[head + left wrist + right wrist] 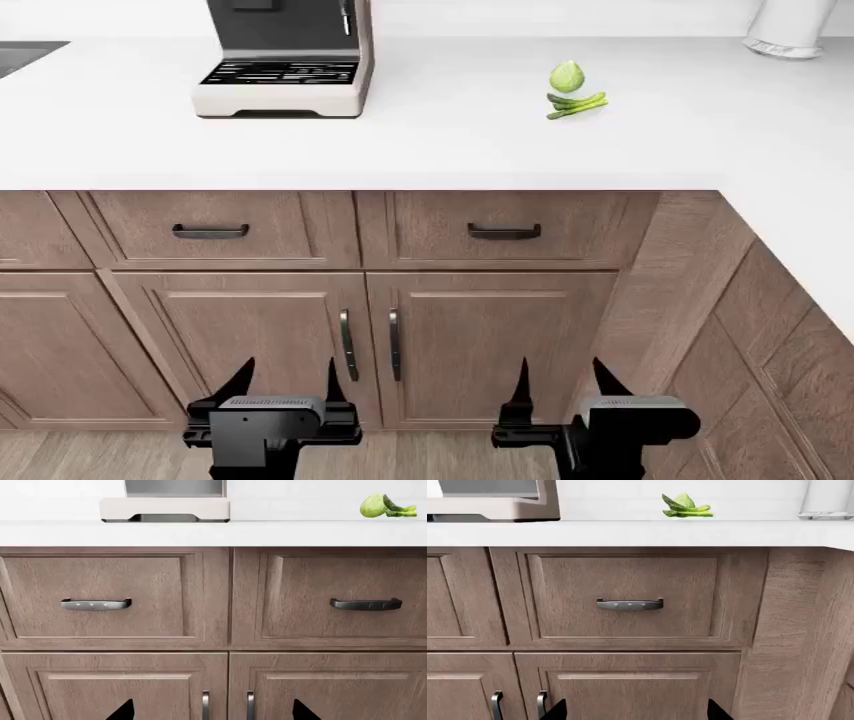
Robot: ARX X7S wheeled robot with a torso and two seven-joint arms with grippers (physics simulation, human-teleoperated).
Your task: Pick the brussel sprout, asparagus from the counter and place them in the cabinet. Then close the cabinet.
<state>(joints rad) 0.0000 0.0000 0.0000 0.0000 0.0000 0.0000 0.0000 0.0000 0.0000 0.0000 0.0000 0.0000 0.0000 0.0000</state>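
Observation:
The pale-green brussel sprout [567, 76] sits on the white counter [427, 150], right of middle and towards the back. The asparagus [577, 103] lies touching its near side. Both also show in the left wrist view, sprout [372, 506] and asparagus [401, 512], and in the right wrist view, sprout [684, 500] and asparagus [691, 513]. My left gripper [287, 372] and right gripper [561, 375] hang low in front of the shut lower cabinet doors [467, 340]. Both are open, hold nothing, and are well below and short of the vegetables.
A coffee machine [283, 60] stands at the counter's back left, with a sink corner [27, 55] beyond it. A white appliance base [790, 28] is at the back right. Two drawers [210, 231] sit under the counter edge. The counter turns a corner at the right [801, 230].

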